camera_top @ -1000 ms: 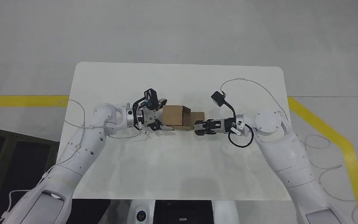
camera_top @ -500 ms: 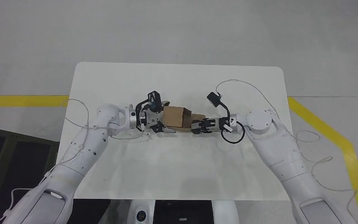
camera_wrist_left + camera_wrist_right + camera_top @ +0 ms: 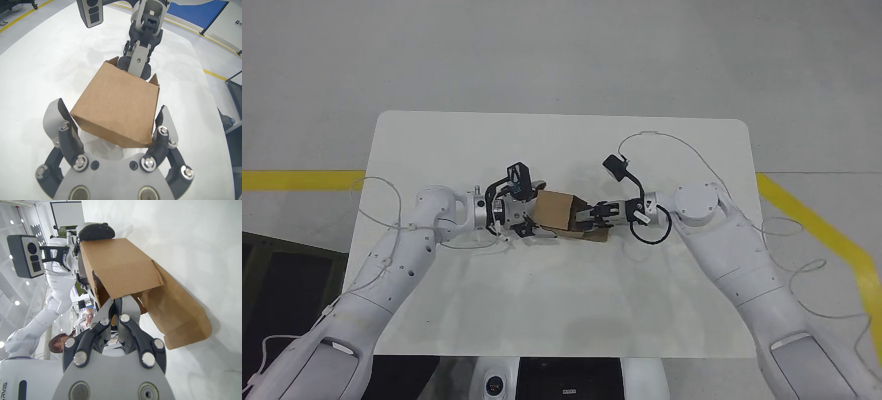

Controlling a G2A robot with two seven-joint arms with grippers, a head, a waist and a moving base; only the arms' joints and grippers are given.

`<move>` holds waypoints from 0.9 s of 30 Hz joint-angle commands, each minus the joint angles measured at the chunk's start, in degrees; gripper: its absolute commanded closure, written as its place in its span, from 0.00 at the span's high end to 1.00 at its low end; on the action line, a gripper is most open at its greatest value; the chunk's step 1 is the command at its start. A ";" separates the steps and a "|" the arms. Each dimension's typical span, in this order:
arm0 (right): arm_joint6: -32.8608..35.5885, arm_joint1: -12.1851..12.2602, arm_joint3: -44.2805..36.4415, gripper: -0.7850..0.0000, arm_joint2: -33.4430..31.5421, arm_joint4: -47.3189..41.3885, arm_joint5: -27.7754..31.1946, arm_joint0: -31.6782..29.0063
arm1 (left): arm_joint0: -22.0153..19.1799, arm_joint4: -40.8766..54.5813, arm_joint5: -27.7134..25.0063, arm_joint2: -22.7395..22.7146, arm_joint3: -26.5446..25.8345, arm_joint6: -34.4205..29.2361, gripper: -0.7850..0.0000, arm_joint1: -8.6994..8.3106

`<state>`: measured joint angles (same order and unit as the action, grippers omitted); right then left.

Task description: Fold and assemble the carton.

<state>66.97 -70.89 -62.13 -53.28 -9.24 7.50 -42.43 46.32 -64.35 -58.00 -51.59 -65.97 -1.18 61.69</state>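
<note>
Carton [image 3: 555, 207]: plain brown cardboard, half folded into box shape, one end open, long flap [image 3: 179, 313] sticking out above white tabletop [image 3: 562, 150]. Carton is above tabletop, near centre. My left pincer [image 3: 111, 109] at its 9 o'clock, spread wide, fingers clamped on both sides of that end. My right pincer [image 3: 121, 300] at its 3 o'clock, fingers nearly together, tips pushed inside open end.

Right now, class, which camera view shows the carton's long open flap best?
The right wrist view: the flap is large and unobstructed. The top view shows it small, partly under the right gripper; in the left wrist view the carton hides it.
</note>
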 commanded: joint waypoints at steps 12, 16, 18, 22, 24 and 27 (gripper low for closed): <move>2.35 4.14 -13.99 0.00 -8.24 6.49 -6.25 -8.27 | -0.13 2.74 0.00 -0.48 0.65 -1.99 1.00 0.08; 1.90 4.89 -17.28 0.00 -9.34 8.02 -8.53 -11.32 | -0.25 3.67 0.06 -0.42 0.58 -2.83 1.00 0.23; 1.93 5.07 -18.21 0.00 -9.49 7.84 -8.86 -12.23 | -0.25 4.03 0.05 -0.41 0.58 -3.16 1.00 0.28; 2.32 4.85 -19.05 0.00 -7.71 7.07 -8.76 -12.50 | -0.33 4.50 0.03 -0.42 0.66 -3.79 1.00 0.37; 1.89 4.49 -18.23 0.00 -6.24 6.56 -8.57 -11.95 | -0.36 4.71 0.07 -0.38 0.60 -4.03 1.00 0.43; 1.21 3.85 -16.26 0.00 -4.26 5.50 -7.86 -10.19 | -0.30 4.98 0.19 -0.34 0.50 -4.41 1.00 0.51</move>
<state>68.46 -66.86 -79.00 -58.03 -3.43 -0.59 -53.25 46.00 -59.41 -57.84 -51.95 -65.43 -5.46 62.18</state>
